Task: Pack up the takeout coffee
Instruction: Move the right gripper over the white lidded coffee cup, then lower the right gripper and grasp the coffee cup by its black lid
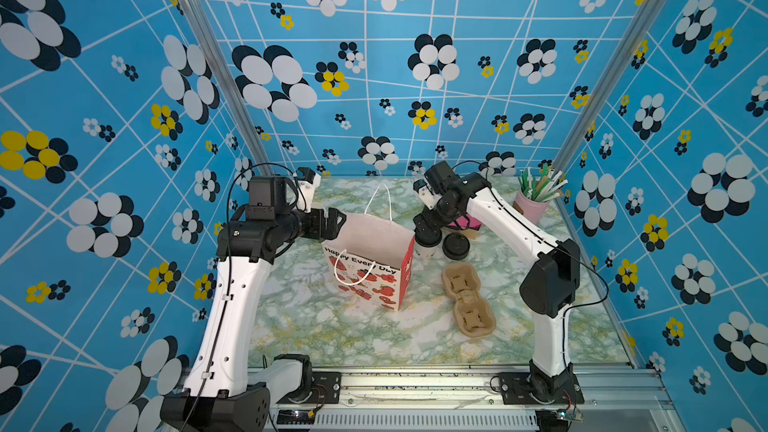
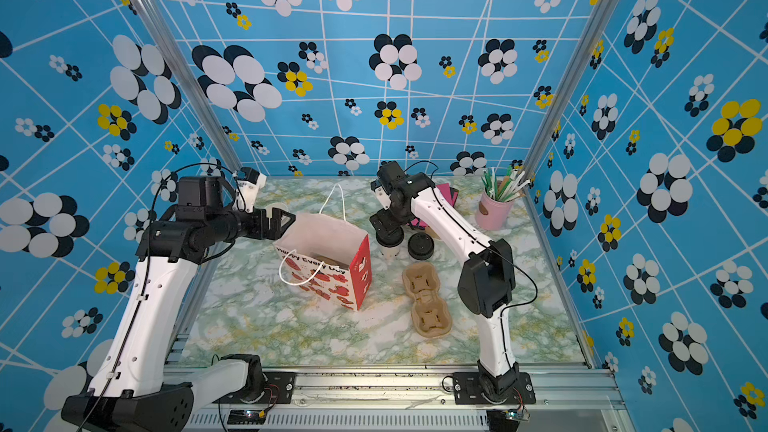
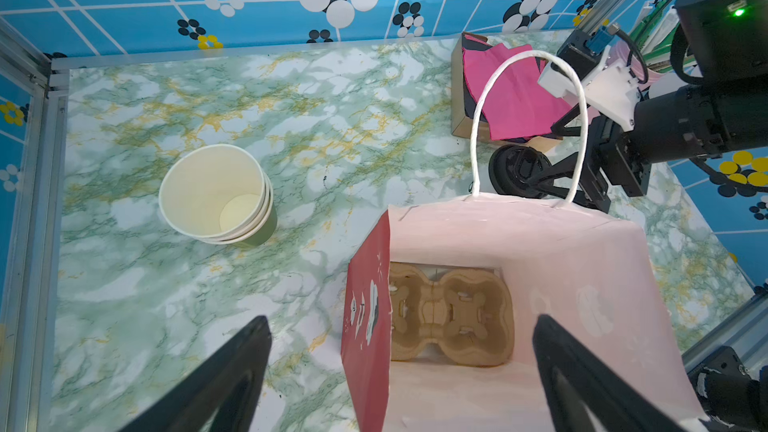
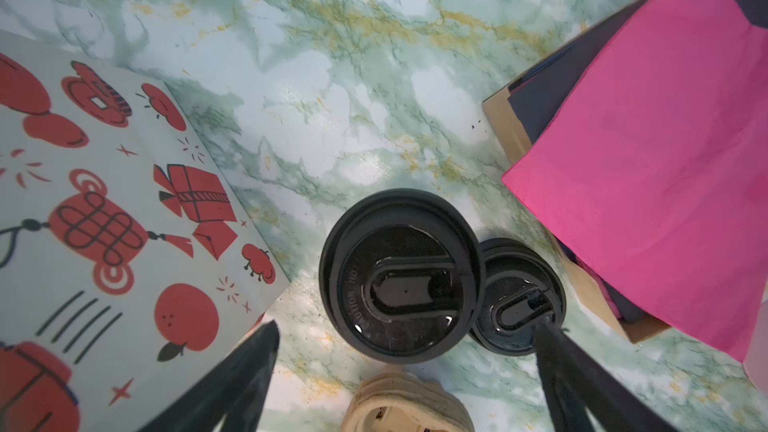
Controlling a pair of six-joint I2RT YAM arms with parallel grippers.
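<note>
a: so where's the coffee (image 1: pixel 428 252)?
b: upright on the table, at three o'clock of the bag (image 1: pixel 374 280) in both top views. a loose lid (image 1: pixel 456 246) sits just beside it, at its own three o'clock.
a: and the grippers?
b: right gripper (image 4: pixel 405 326) hangs over the coffee, jaws spread wide either side of its top, grasping nothing. left gripper (image 3: pixel 400 321) is spread too, straddling the bag's wall at nine o'clock, also empty.
a: how will it handle?
b: likely light, with thin paper that dents if squeezed. the plastic top looks slick and could pop off. i'd take it on the paper wall just below the top, gently, kept upright, minding the loose lid near one finger.
</note>
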